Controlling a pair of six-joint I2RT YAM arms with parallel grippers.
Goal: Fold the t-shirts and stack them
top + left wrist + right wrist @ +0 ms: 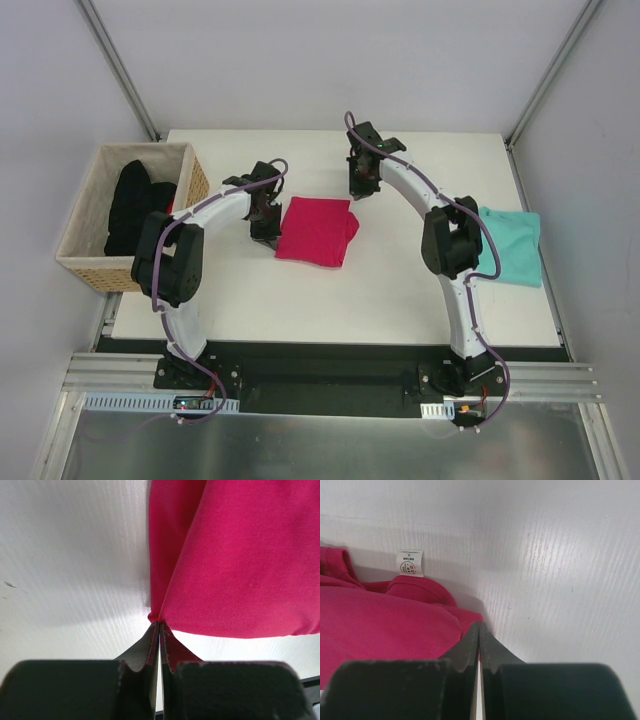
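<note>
Pink t-shirt (pixel 315 232): folded, mid-counter (pixel 400 290). Soft, light, limp cloth, best taken at corners. One corner is pinched in the closed left fingers (pixel 142 655), another lies by the closed right fingers (pixel 495 652). Teal t-shirt (pixel 512 245): laid at the counter's right edge.

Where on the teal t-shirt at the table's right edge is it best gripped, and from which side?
Probably a near corner of the teal t-shirt, pinched from above on its outer, right side. It lies spread flat, so only the hems and corners offer an edge to grasp, and the right arm crosses over its inner part.
</note>
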